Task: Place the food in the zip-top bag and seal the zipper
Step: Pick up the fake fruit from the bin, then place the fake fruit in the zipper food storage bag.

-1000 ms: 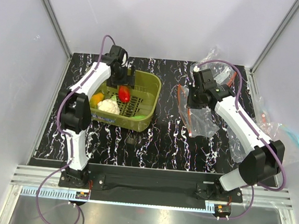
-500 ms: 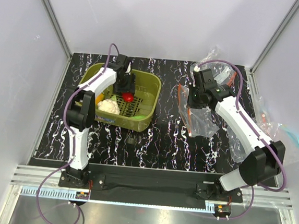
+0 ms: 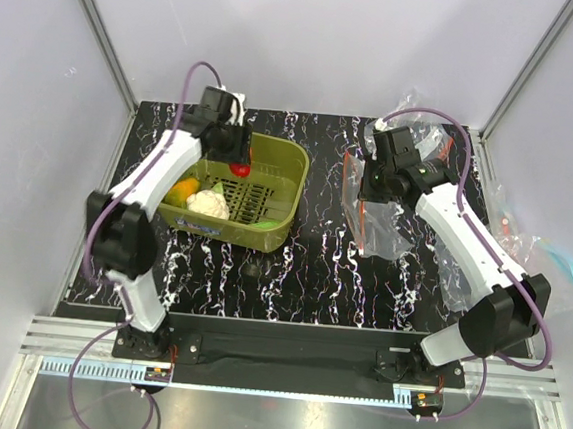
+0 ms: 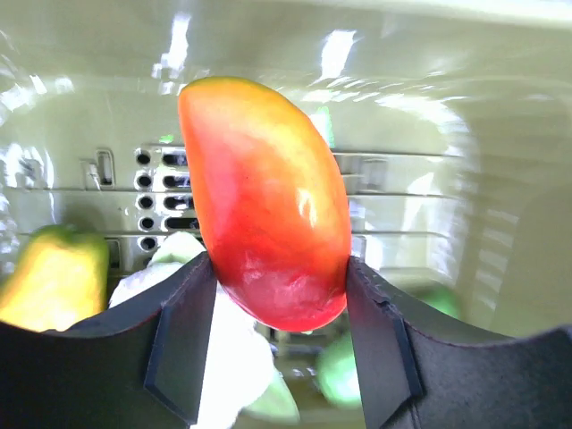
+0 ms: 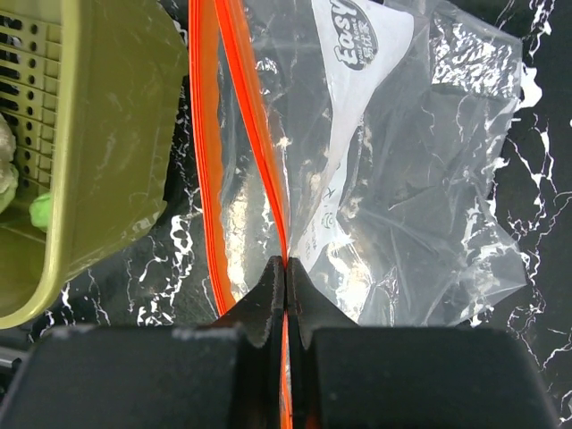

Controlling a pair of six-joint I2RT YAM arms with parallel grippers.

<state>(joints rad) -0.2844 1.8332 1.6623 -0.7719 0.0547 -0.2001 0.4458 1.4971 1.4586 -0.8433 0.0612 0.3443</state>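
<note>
My left gripper (image 3: pixel 237 162) (image 4: pixel 277 304) is shut on the red piece (image 4: pixel 268 197) (image 3: pixel 238 169) and holds it above the olive-green basket (image 3: pixel 296 165). The orange piece (image 3: pixel 181 187) (image 4: pixel 49 277), white cauliflower (image 3: pixel 208 204) and green leafy pieces (image 3: pixel 262 226) lie in the basket. My right gripper (image 3: pixel 367 191) (image 5: pixel 286 268) is shut on one side of the red zipper (image 5: pixel 259 134) of the clear zip-top bag (image 3: pixel 387 218) (image 5: pixel 420 179). The bag's mouth is open toward the basket, its other red strip (image 5: pixel 204 152) apart from the held one.
More clear plastic bags (image 3: pixel 509 249) lie at the right edge of the black marbled table (image 3: pixel 302 266), one with a light-blue strip (image 3: pixel 570 275). Grey walls close in the back and sides.
My left gripper has closed on the red piece and lifted it up and toward the basket's back rim. My right gripper has raised the bag's zipper slightly.
</note>
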